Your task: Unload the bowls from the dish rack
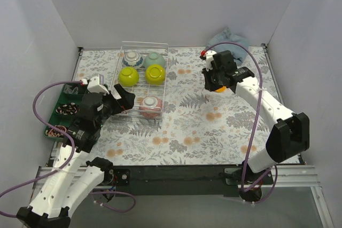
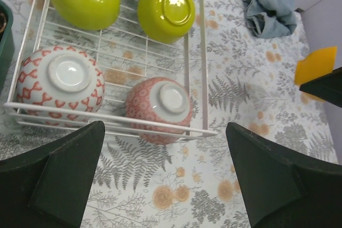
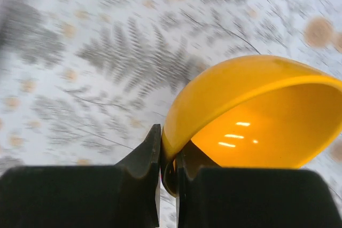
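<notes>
The white wire dish rack (image 1: pixel 167 73) stands at the back left of the table. It holds a blue-and-white bowl (image 1: pixel 132 59), a pale green bowl (image 1: pixel 155 59), two lime green bowls (image 1: pixel 129 76) (image 1: pixel 155 73), a pinkish bowl (image 1: pixel 151 105) and a white bowl with a red pattern, all upside down. The left wrist view shows the rack's near rim (image 2: pixel 107 115), the pinkish bowl (image 2: pixel 158 108) and a whitish patterned bowl (image 2: pixel 60 85). My left gripper (image 1: pixel 120 100) (image 2: pixel 164 132) is open just in front of the rack's near edge. My right gripper (image 1: pixel 216 86) (image 3: pixel 168 158) is shut on the rim of the orange bowl (image 3: pixel 251 110) (image 1: pixel 218 89), held above the table right of the rack.
A dark green compartment tray (image 1: pixel 57 111) with small items sits at the left edge beside the rack. A crumpled blue cloth (image 1: pixel 230 40) lies at the back right. White walls close in the table on three sides.
</notes>
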`<action>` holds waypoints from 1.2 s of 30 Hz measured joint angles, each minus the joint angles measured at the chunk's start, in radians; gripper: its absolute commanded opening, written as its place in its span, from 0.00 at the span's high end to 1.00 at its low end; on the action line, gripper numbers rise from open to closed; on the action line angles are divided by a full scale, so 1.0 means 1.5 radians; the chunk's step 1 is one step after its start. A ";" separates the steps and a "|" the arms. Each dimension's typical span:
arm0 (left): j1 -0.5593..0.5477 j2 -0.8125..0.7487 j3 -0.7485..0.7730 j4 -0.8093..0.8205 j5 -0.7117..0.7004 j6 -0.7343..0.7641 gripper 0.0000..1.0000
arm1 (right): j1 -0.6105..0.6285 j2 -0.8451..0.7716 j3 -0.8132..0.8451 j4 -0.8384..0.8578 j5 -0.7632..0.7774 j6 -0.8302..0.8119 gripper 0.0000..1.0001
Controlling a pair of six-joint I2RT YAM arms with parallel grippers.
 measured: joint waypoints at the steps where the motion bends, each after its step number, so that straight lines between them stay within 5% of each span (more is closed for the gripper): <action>1: 0.000 -0.015 -0.018 -0.002 -0.005 0.004 0.02 | -0.004 0.013 0.007 -0.032 0.046 -0.021 0.99; 6: 0.000 -0.067 -0.095 0.004 -0.013 0.016 0.02 | -0.047 0.113 0.047 -0.110 0.195 -0.092 0.99; 15: 0.000 -0.107 -0.149 0.019 -0.012 0.028 0.02 | -0.171 0.276 0.132 -0.135 0.252 -0.123 0.94; 24: 0.000 -0.109 -0.137 0.014 -0.008 0.025 0.02 | -0.197 0.367 0.177 -0.138 0.246 -0.136 0.67; 31: 0.000 -0.077 -0.113 0.010 -0.003 0.025 0.02 | -0.201 0.376 0.178 -0.141 0.224 -0.135 0.29; 36: 0.000 -0.042 -0.090 0.010 0.010 0.016 0.02 | -0.201 0.358 0.179 -0.146 0.206 -0.120 0.14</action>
